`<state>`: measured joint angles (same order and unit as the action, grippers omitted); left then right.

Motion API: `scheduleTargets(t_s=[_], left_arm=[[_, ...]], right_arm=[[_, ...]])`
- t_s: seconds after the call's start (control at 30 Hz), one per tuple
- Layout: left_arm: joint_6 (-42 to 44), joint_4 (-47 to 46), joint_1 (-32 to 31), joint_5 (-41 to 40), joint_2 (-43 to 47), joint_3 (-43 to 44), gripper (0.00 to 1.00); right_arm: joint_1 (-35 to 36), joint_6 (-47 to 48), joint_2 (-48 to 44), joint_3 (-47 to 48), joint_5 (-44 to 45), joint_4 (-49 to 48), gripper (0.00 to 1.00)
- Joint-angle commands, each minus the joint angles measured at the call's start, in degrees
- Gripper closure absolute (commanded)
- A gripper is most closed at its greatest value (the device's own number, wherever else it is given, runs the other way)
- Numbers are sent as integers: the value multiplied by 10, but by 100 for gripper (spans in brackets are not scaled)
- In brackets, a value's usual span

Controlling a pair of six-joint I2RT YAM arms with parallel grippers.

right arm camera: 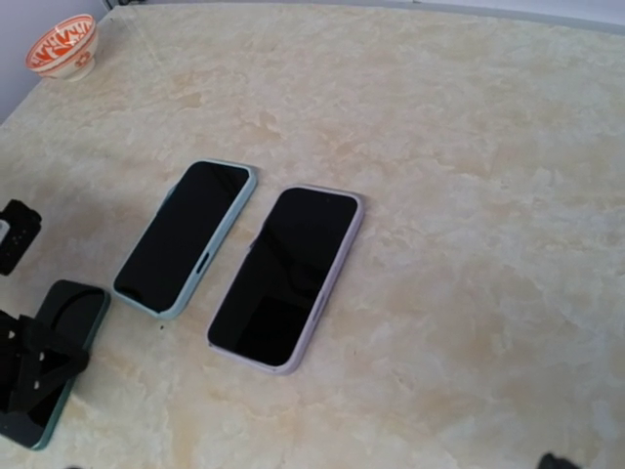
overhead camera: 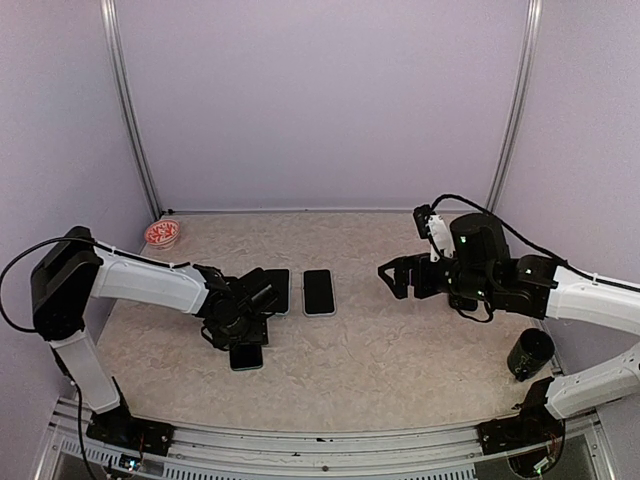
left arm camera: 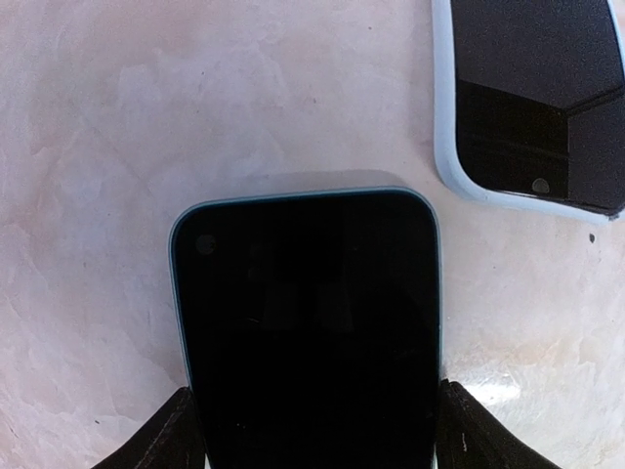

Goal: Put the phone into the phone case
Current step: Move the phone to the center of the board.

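Note:
A black phone (left arm camera: 308, 313) with a thin teal rim lies flat on the table, also seen in the top view (overhead camera: 247, 358) and at the lower left of the right wrist view (right arm camera: 80, 308). My left gripper (overhead camera: 244, 338) (left arm camera: 317, 447) straddles its middle, with each finger pressed against a long side. Just beyond it lie a dark slab in a pale blue phone case (overhead camera: 278, 290) (right arm camera: 186, 239) (left arm camera: 532, 107) and another in a lilac case (overhead camera: 318, 292) (right arm camera: 288, 278). My right gripper (overhead camera: 390, 276) hovers open to the right of them, holding nothing.
A red-and-white bowl (overhead camera: 162, 233) (right arm camera: 63, 44) stands at the back left corner. A black cup (overhead camera: 530, 352) sits near the right arm's base. Purple walls and metal posts close in the table.

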<state>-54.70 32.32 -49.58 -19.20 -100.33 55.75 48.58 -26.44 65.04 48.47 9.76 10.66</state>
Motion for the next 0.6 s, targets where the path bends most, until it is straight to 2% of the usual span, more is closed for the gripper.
scheduleTargets(t_s=[0.0,0.3,0.57], left_arm=[[24,34,-11,25,-5,-26,31],[74,63,-68,54,30,-32,32],[148,40,-99,79,48,-21,32]], right_arm=[[-5,9,-7,19,10,9,0],[-6,27,-4,40,24,24,0],[-39,27,-9,42,1,30,1]])
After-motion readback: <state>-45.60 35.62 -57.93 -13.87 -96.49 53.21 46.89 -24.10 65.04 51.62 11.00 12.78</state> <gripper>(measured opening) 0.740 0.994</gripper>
